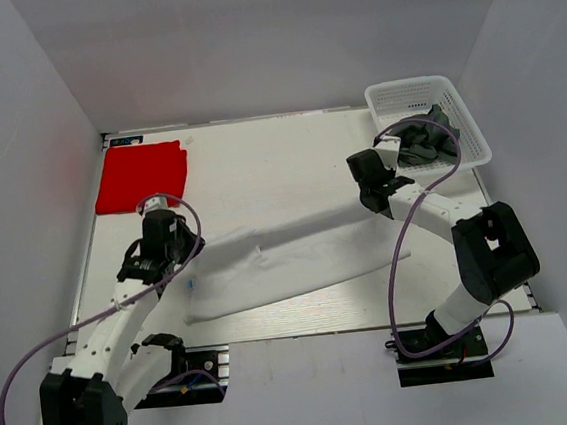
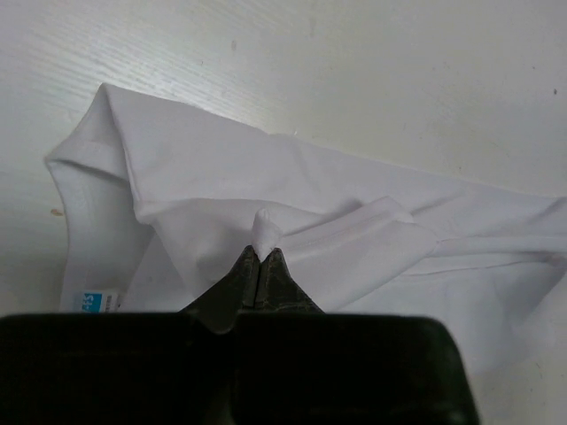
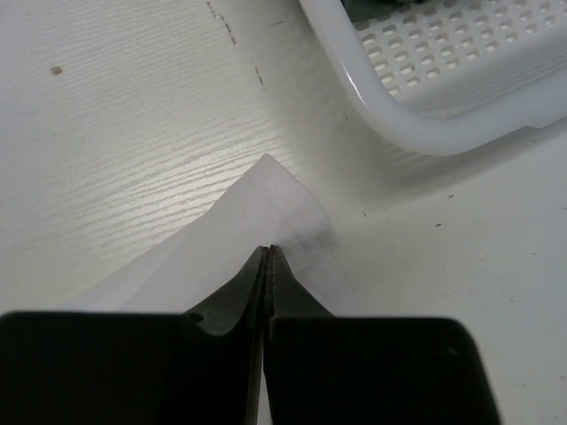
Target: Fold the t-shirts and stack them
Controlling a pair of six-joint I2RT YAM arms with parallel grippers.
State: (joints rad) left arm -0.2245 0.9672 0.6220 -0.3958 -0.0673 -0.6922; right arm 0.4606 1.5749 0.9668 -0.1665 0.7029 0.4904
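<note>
White t-shirt: thin, limp, light cloth stretched across the middle of the table between left gripper, clamped on a pinched fold, and right gripper, clamped on an edge; probably sags, best held at hems or corners.

The left arm is reaching forward with its wrist angled down, and the left gripper is pinching its fingers tight on a fold of the white t-shirt. The right arm is bending at the elbow and reaching inward, the right gripper likewise clamping that shirt's edge.
</note>
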